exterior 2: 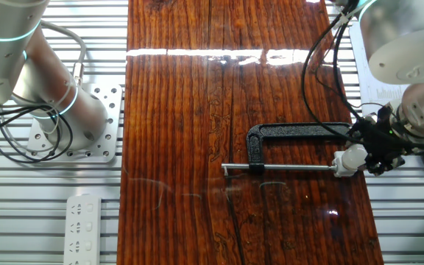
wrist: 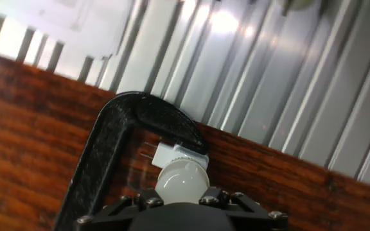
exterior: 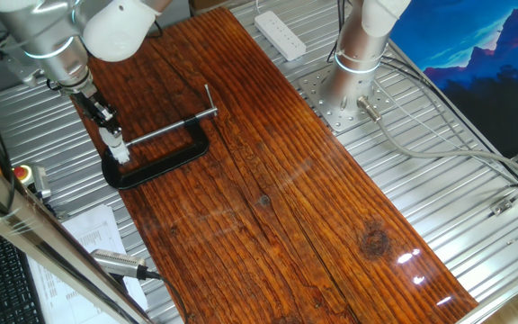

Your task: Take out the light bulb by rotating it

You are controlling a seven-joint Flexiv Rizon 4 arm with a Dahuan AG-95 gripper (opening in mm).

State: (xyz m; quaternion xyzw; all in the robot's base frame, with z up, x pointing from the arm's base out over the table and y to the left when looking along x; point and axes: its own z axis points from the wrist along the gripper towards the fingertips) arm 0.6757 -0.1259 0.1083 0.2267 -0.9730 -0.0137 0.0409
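Gripper [exterior 2: 368, 157] fingers closed on the light bulb [wrist: 182, 181]. Bulb sits in white socket [wrist: 174, 154] beside black C-clamp [exterior 2: 293, 135] on wooden board [exterior 2: 197, 110].

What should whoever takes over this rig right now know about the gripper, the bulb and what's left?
Gripper: shut on the small frosted white light bulb, as far as the hand view shows.
Bulb: seated in the small white socket, held by the black C-clamp near the edge of the brown wooden board.
Done: reach and grasp.
Left: rotate the bulb loose, then lift it out.
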